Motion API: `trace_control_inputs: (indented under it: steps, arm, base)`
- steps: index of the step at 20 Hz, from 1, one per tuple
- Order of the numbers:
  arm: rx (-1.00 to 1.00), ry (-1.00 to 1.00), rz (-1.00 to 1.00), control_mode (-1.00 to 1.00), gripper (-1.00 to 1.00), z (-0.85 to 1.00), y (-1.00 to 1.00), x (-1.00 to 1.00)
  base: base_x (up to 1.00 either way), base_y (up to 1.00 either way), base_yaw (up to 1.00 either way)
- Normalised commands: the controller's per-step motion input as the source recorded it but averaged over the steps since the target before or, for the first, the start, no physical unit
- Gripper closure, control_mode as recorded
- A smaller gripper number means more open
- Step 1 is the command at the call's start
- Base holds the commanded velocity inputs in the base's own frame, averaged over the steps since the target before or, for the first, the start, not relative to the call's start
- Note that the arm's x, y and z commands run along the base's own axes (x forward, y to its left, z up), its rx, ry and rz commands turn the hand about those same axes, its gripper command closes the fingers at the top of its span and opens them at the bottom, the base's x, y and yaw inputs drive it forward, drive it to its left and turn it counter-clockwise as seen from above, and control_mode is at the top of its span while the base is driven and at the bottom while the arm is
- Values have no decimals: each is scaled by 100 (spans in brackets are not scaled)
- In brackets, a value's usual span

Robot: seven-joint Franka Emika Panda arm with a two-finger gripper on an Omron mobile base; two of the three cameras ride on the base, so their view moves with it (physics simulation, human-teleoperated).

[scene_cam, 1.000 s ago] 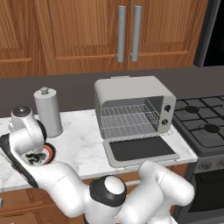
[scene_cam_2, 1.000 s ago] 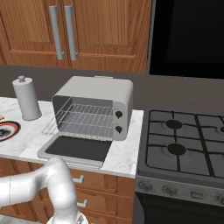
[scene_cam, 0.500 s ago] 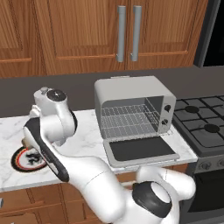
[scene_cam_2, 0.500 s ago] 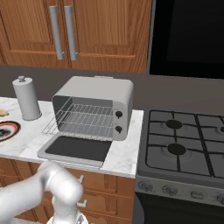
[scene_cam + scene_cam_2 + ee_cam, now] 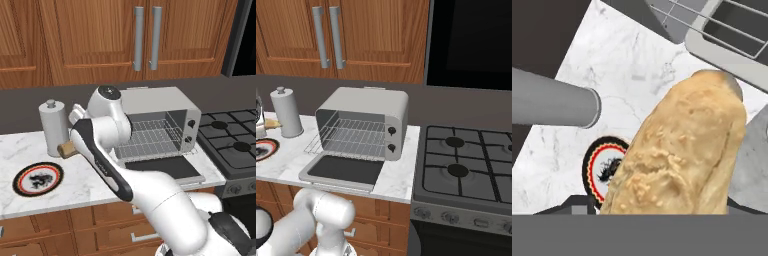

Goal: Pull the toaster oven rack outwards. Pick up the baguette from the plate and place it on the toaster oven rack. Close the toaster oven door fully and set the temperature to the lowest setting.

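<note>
Lifted off the plate (image 5: 37, 179), the baguette (image 5: 682, 150) now rides pinched in the claw (image 5: 70, 148), above the counter at nine o'clock from the oven (image 5: 363, 125). Rack (image 5: 348, 137) pulled out; placing, door and knob remain.

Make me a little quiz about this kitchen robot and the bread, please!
1. True or false: the baguette is lying on the plate.
2. The toaster oven door is: A) shut, B) folded down open, C) missing.
3. Fill in: the tall grey canister stands on the counter, behind the ____.

Key
1. False. The plate has no bread on it; the baguette is up in the air in the gripper, above the counter.
2. B. The door lies open and flat in front of the toaster oven, with the toaster oven rack pulled out over it.
3. plate.
</note>
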Motion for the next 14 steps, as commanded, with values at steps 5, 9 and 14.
trace_control_inputs:
  steps: [5, 9, 14]
  arm:
    - [1, 4, -17, -100, 100, 22, -100, -1]
    - [0, 2, -20, -100, 100, 0, -100, 0]
    - [0, 0, -30, -100, 100, 0, -89, 0]
  base:
    - [0, 0, 0]
    - [0, 0, 0]
    - [0, 0, 0]
